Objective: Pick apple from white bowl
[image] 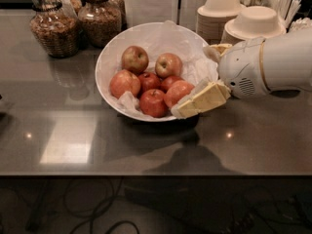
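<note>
The white bowl stands mid-table, lined with crumpled white paper, and holds several red apples. My gripper is at the bowl's right rim, on a white arm that comes in from the right. Its cream fingers stand apart: the lower finger lies over the rim's near right edge, and the upper one is at the far right of the rim. The nearest apple lies in the bowl just left of the lower finger, touching or almost touching it. Nothing is held.
Two glass jars of brown snacks stand at the back left. Stacks of beige disposable bowls stand at the back right, behind the arm, with utensils beside them. A white box is behind the bowl.
</note>
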`<state>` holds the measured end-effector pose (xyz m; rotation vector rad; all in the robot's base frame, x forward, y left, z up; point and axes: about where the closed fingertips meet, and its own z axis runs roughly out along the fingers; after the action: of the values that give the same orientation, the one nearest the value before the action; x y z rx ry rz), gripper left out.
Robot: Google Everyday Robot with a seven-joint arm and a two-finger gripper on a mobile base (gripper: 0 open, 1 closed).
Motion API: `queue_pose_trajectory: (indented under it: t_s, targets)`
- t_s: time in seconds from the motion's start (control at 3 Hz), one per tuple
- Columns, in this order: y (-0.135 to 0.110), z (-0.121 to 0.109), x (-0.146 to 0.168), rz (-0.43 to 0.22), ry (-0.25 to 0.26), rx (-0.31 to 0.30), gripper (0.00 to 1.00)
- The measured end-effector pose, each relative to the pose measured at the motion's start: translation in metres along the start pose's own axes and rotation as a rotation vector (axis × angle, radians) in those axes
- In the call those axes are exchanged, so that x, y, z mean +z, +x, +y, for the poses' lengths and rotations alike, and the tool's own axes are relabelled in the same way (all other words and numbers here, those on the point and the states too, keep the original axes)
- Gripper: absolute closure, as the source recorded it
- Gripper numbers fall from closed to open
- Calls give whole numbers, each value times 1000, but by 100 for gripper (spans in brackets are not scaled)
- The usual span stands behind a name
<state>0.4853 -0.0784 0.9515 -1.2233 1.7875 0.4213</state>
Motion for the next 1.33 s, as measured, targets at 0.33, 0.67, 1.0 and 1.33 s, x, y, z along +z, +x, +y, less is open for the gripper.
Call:
queue_pose_trajectory:
  t_s: [0.33, 0.67, 1.0, 1.33]
  targets:
    - [0, 13, -6, -6, 6, 11, 8]
    - [1, 23, -3, -6, -3, 20, 32]
    - [5, 28, -1, 2, -3, 32, 35]
    - [10, 25, 3, 16, 5, 37, 35]
